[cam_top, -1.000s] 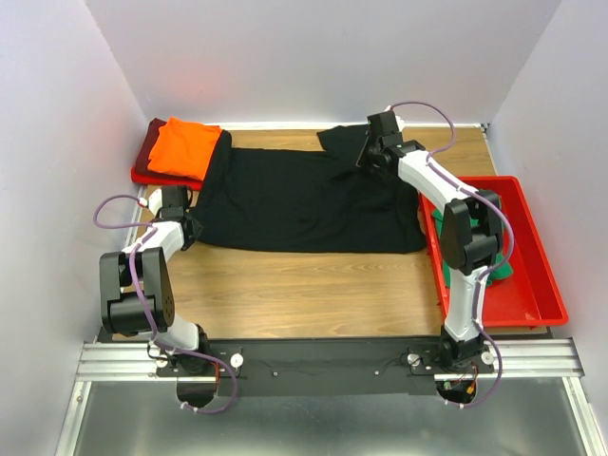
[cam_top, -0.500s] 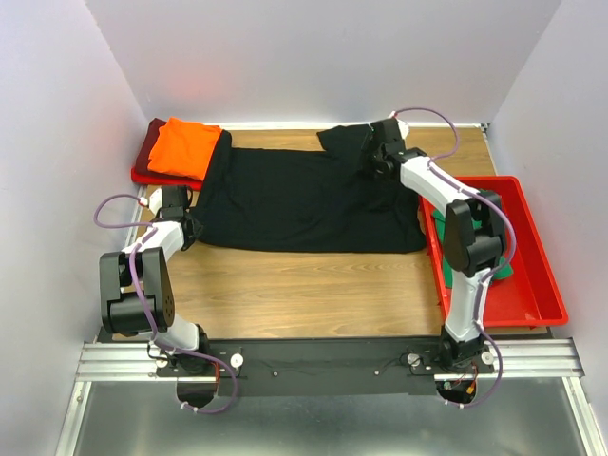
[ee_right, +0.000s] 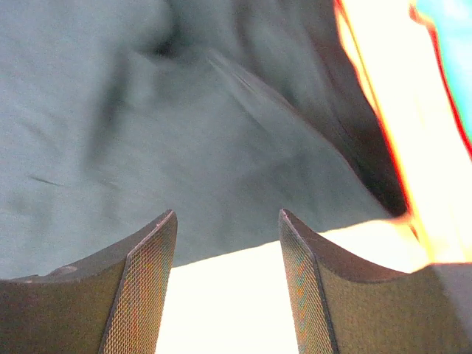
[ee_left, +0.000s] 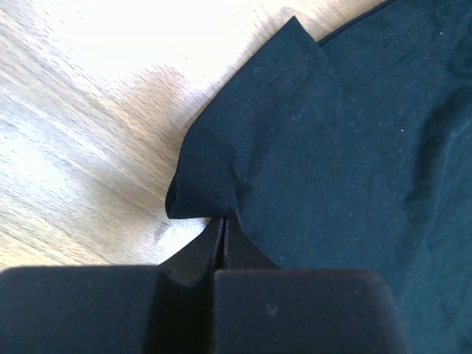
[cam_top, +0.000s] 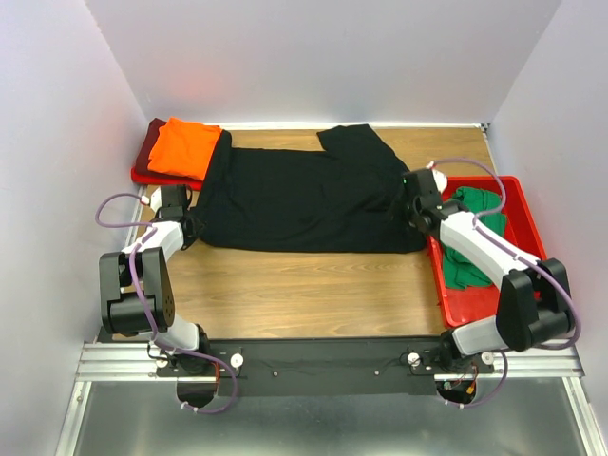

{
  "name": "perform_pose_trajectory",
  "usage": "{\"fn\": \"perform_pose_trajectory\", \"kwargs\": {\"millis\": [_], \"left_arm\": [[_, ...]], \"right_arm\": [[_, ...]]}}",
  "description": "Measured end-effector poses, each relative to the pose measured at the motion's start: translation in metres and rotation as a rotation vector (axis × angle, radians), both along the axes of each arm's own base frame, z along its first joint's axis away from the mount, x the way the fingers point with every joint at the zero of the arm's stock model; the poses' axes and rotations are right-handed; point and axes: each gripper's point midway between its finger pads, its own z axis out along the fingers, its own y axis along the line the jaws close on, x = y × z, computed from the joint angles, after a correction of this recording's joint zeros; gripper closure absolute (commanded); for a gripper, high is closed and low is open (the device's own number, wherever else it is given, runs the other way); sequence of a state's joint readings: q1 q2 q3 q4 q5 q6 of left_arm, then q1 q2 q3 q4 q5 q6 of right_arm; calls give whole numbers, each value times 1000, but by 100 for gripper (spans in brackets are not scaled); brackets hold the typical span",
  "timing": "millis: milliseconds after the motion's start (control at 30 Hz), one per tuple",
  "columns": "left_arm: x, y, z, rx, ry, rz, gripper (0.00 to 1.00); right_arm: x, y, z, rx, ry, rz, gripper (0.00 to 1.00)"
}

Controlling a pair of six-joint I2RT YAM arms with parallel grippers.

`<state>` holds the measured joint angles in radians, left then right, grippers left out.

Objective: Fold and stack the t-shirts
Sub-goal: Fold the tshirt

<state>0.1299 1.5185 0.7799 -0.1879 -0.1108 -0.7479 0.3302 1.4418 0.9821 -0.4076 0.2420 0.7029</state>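
Two grippers nearest, both low at the black t-shirt (cam_top: 304,199), bare wooden table (cam_top: 313,285) on its near side. At its left edge, near corner: left gripper (ee_left: 223,221), jaws together and clamped on a stitched edge of the black cloth, a small fold bunched just ahead of the tips. At its right end, near corner: right gripper (ee_right: 227,214), fingers (ee_right: 144,287) standing apart, nothing between them, black cloth below and ahead, a strip of bare table showing in the gap. No hold there, by the look of it.

Next out, the black t-shirt itself: spread open and mostly flat across the middle of the table, one sleeve poking out at its far side, a few shallow wrinkles, not yet folded anywhere.

Right of it, just beside its right end: red bin (cam_top: 532,285), with the green t-shirt (cam_top: 475,237) crumpled inside, unfolded.

Farthest, at its far-left corner and touching it: orange t-shirt (cam_top: 185,144), folded square, on top of the dark red t-shirt (cam_top: 150,157), also folded, only an edge showing beneath.

Judged progress: roughly halfway. Done, apparently: two shirts folded and stacked. Left: folding the black one, most likely by lifting pinched corners over, then placing it on the orange one; after that, fetching the green one from the bin, flattening, folding, stacking. Right-side grip on the black cloth needed first, probably.
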Motion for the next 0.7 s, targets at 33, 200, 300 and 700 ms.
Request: {"fn": "perform_pose_trajectory", "kwargs": {"millis": [33,200,300,700], "left_arm": [[0,0,0,-1,-2,-1,100],[2,-3,1,-14,-8,-11,100],[2,-3,1,-15,-9,-13,100],[2,-3,1,-13,-8,-15,100]], "right_arm": [[-8,-2,-8,1,20,-9,37],[-37,-18,-43,-20,130,-55,37],[-34,-31,-44,-19,135,-97,37],[-45,-51,-61,-38,174,-156,30]]}}
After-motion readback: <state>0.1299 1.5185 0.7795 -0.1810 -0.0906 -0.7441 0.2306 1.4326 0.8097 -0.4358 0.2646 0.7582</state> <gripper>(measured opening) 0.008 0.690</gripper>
